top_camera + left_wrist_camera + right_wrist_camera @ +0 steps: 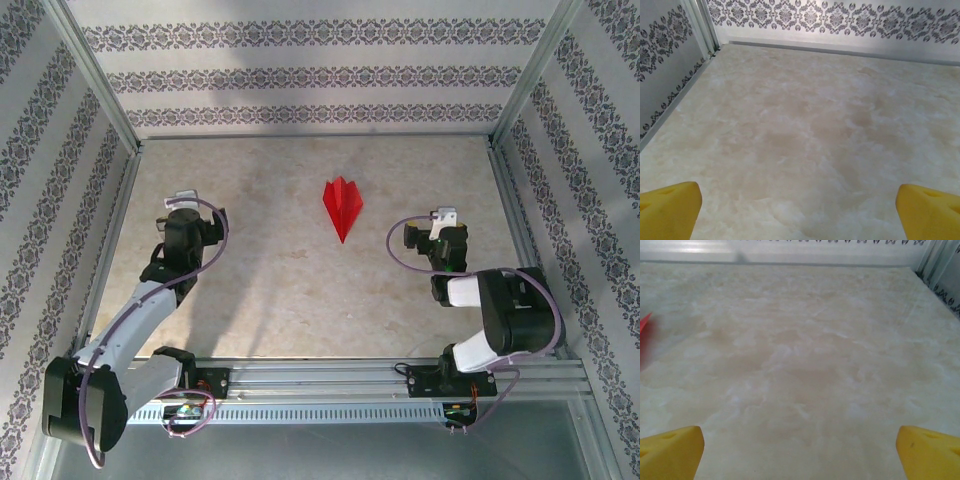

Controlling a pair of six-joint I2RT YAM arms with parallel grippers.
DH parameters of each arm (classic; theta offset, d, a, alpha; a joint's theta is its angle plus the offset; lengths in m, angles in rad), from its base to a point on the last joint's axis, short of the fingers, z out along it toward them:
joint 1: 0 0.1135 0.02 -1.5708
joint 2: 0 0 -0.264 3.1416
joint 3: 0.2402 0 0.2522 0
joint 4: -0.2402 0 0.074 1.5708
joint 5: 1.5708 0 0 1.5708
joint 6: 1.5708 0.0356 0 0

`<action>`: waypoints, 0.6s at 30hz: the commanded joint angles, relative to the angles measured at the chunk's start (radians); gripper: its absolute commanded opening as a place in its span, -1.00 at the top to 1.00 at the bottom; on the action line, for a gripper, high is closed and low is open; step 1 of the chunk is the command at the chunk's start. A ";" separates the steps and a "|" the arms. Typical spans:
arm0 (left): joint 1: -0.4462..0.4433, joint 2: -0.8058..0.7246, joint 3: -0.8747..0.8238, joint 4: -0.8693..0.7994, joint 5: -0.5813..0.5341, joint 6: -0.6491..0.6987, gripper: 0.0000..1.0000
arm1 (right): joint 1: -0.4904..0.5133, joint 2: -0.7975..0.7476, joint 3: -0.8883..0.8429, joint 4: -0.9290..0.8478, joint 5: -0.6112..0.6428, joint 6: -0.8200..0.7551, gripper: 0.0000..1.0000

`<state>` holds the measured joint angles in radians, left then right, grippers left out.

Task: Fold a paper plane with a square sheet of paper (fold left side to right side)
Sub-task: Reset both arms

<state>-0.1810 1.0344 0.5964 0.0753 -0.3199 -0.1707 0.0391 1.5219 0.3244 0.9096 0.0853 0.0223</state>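
The paper plane point(342, 206), a small bright red pointed dart with crease ridges, lies on the marble-patterned table with its tip toward the arms. A sliver of its red edge point(644, 322) shows at the left side of the right wrist view. My left gripper point(182, 198) is moving above the table, well to the left of the plane, open, with nothing between its yellow fingertips point(670, 210). My right gripper point(444, 214) sits to the right of the plane, also open and empty, yellow fingertips point(927, 452) wide apart. The square sheet of paper appears here only in its folded plane form.
Patterned walls point(300, 75) with metal frame rails enclose the table point(280, 290) at the back and both sides. An aluminium rail point(330, 380) carrying both arm bases runs along the near edge. Bare table surface lies ahead of each gripper.
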 commanded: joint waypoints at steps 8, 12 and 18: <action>0.035 0.111 -0.156 0.396 -0.053 0.132 -0.99 | -0.030 0.004 0.048 0.037 -0.024 0.028 -0.96; 0.049 0.177 -0.193 0.513 -0.018 0.150 -0.99 | -0.030 0.003 0.048 0.035 -0.025 0.027 -0.96; 0.065 0.270 -0.229 0.655 0.018 0.170 -0.99 | -0.028 0.002 0.047 0.037 -0.024 0.026 -0.96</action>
<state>-0.1345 1.2778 0.3840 0.5816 -0.3252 -0.0322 0.0151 1.5234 0.3584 0.9176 0.0769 0.0303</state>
